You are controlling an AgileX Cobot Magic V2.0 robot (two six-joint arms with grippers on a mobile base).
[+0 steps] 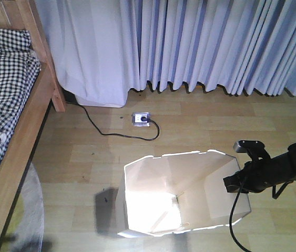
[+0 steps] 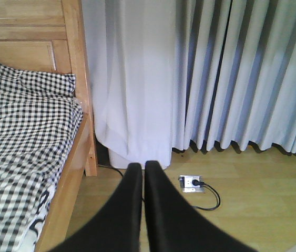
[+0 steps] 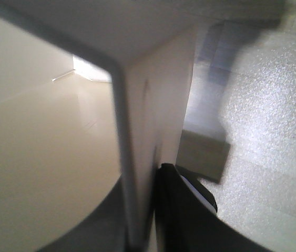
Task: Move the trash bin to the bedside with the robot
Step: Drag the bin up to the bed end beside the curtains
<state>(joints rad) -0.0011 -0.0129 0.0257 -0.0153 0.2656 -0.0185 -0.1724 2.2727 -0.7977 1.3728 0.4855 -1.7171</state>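
The right gripper (image 1: pixel 230 184) pinched the right wall of the bin (image 1: pixel 190 184), likely to drag it leftward; it stood apart, right of the bed (image 1: pixel 29 118). The left gripper (image 2: pixel 143 173) hung idle, pressed together.

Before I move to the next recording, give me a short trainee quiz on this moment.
1. True or false: the trash bin already touches the bed frame.
2. Where does the right pincer grip the bin? A) the wall nearest the bed, B) the rim of the wall farthest from the bed, C) the base.
3. Fill the gap: the left pincer is ___ and holds nothing.

Key
1. False: bare floor shows between the bin and the bed.
2. B: the right wrist view shows the bin wall between the fingers.
3. shut
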